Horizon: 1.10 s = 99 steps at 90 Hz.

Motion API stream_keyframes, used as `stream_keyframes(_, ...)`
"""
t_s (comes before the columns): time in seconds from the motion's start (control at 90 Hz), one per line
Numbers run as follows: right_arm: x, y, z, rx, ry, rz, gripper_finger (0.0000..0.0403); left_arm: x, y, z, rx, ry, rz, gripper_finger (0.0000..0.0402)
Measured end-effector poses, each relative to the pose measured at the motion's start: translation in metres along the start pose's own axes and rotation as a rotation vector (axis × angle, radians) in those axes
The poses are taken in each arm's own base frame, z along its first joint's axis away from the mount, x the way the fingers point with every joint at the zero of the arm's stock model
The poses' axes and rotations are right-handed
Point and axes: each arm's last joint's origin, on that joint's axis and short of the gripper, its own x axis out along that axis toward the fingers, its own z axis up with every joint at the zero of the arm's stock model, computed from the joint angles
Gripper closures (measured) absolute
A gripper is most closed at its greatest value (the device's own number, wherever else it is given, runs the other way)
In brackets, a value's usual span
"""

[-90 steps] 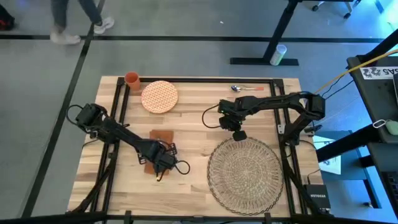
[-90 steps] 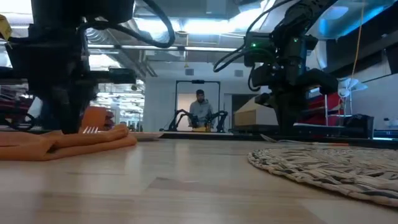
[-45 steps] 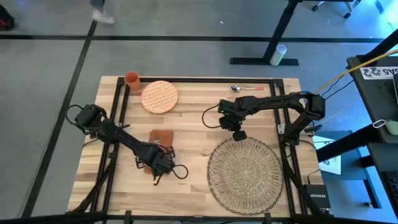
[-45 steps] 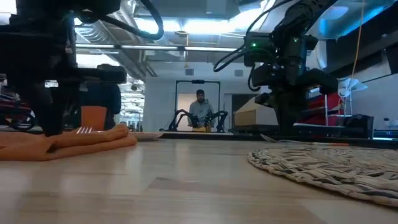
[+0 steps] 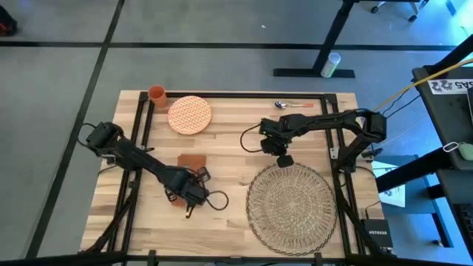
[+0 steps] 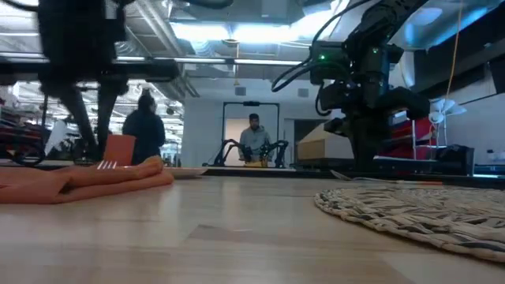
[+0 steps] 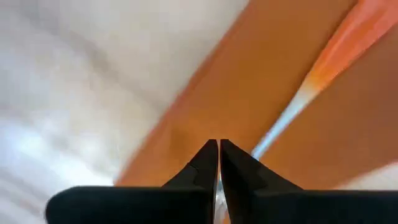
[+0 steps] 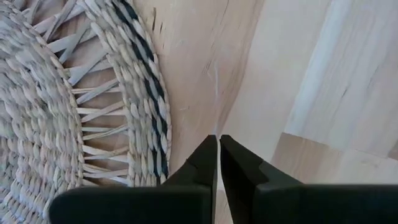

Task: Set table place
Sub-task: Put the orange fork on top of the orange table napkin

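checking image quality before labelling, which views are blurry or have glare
Left wrist view: motion-smeared, the orange napkin and a pale streak across it lack edges, only the dark fingers are crisp. Right wrist view: sharp on the woven place and the table. Low view: near tabletop soft, ceiling lights glare. High view: even, blue cast at right.

Floor (image 5: 222, 66) around the bench is grey, crossed by dark tape lines. Black desk leg with a flat foot (image 5: 314, 72) stands past the far edge, a pale cylindrical container (image 5: 329, 65) lying next to it. Low view: open workshop, exposed ceiling ducts (image 6: 197, 75), bright strip lighting (image 6: 229, 31), white back wall with a dark-framed doorway (image 6: 250, 134). One person (image 6: 254, 142) in the doorway, another person in dark clothes (image 6: 144, 130) off to the side.
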Motion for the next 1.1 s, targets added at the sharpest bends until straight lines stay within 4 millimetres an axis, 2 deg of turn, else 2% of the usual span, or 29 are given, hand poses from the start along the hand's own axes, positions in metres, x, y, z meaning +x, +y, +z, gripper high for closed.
stream_keyframes(0.178, 0.0, 0.0, 0.0, 0.001, 0.005, 0.003, 0.0397, -0.002, 0.009, -0.023, -0.233, 0.101, -0.046, 0.0401)
stream_keyframes(0.467, 0.0, 0.0, -0.001, 0.001, 0.007, 0.002, 0.0397, 0.028, 0.004, -0.049, -0.358, 0.224, -0.112, 0.0401)
stream_keyframes(0.744, 0.0, 0.0, -0.001, 0.001, 0.007, 0.001, 0.0397, 0.044, 0.006, -0.058, -0.411, 0.212, -0.109, 0.0401)
stream_keyframes(1.1, 0.0, 0.0, 0.0, 0.001, 0.006, 0.0, 0.0398, 0.049, 0.018, -0.061, -0.452, 0.176, -0.076, 0.0401)
